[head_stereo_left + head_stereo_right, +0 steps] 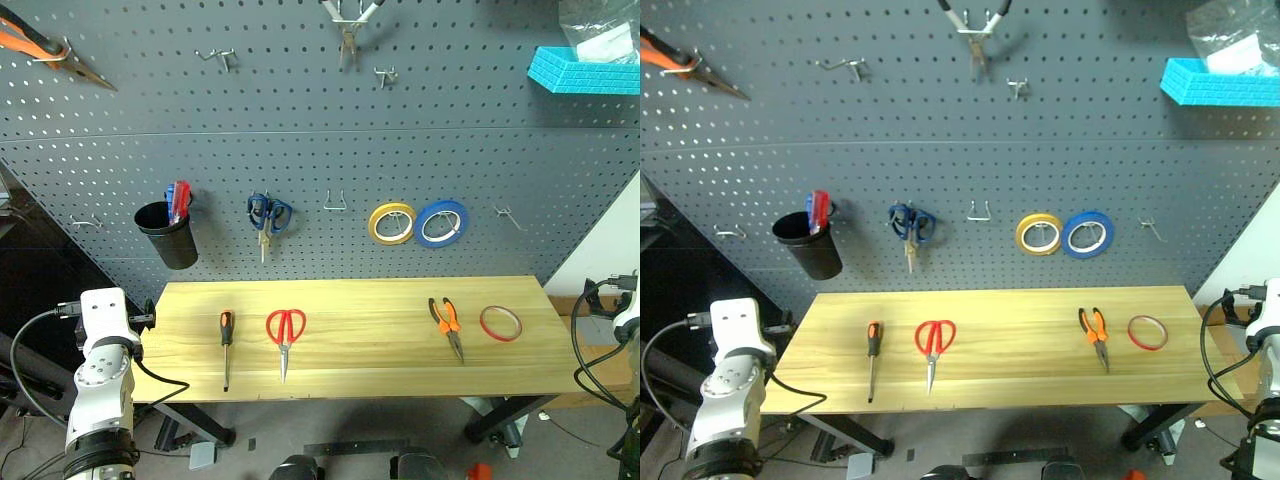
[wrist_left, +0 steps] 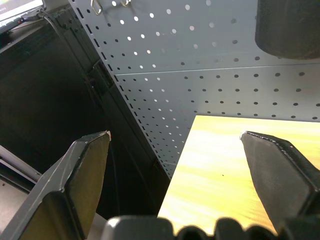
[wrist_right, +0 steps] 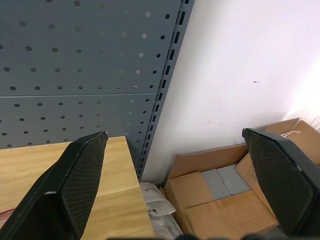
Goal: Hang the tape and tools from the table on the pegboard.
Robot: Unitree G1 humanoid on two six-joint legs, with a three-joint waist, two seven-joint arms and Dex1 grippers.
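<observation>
Left end effector (image 2: 175, 145) spread wide, nothing between its fingers; it hangs off the desk's (image 1: 380, 370) left end, over that corner, aimed at the pegboard (image 1: 320, 170) edge and the dark cabinet beside it. Right end effector (image 3: 175, 145) also spread wide and empty, off the desk's right end, facing the pegboard's right edge, a white wall and cardboard boxes (image 3: 220, 195) on the floor.

Desk lies between the two end effectors, all task things flat on it, well apart from both. Nearest the left end effector: screwdriver (image 1: 226, 345), orange-and-black handle toward the pegboard. Next along: red-handled scissors (image 1: 285, 335), tips pointing at the front edge. Further toward the right end effector: orange-handled pliers (image 1: 448, 325), then red tape ring (image 1: 500, 323), closest to the right end effector, near the desk's right end.

Pegboard behind the desk: black cup (image 1: 167, 233) with red-and-blue screwdrivers above the desk's left end, blue-handled scissors (image 1: 267, 217) hung beside it, a free hook (image 1: 336, 203), yellow roll (image 1: 391, 223) and blue roll (image 1: 441, 222) touching side by side. Higher up, more pliers (image 1: 349, 25) and a blue tray (image 1: 585, 70).
</observation>
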